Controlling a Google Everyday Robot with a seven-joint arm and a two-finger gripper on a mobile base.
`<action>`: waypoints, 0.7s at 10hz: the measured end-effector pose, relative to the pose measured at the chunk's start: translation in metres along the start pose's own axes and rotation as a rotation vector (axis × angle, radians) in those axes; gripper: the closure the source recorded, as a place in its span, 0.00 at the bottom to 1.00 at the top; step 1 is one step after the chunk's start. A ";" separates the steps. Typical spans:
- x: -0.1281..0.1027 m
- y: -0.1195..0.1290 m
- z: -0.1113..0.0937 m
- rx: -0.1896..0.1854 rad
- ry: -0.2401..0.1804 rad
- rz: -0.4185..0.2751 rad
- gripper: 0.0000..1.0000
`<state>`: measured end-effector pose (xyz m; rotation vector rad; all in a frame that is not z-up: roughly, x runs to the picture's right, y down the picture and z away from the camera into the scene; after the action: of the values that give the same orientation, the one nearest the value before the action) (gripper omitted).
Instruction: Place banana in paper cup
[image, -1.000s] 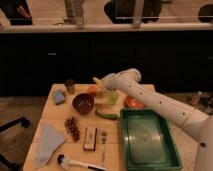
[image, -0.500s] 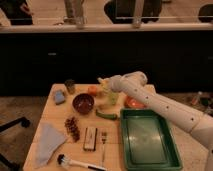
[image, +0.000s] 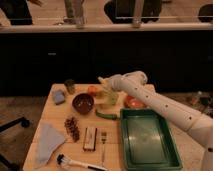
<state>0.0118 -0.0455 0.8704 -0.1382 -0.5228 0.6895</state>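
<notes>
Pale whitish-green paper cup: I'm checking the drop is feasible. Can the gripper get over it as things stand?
Probably yes. The gripper hangs just up-left of the pale whitish-green paper cup, with the small pale-yellow banana at its tip; nothing seems to stand between them.

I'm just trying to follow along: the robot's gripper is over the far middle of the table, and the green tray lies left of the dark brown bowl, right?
Not quite. The camera view shows the green tray right of the dark brown bowl, not left. The gripper is indeed over the far middle of the table.
</notes>
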 end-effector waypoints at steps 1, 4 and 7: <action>-0.007 -0.009 0.008 -0.001 -0.012 0.005 0.99; -0.023 -0.032 0.014 0.011 -0.039 0.020 0.99; -0.027 -0.041 0.010 0.022 -0.072 0.048 0.99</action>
<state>0.0125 -0.0951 0.8800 -0.1062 -0.5825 0.7492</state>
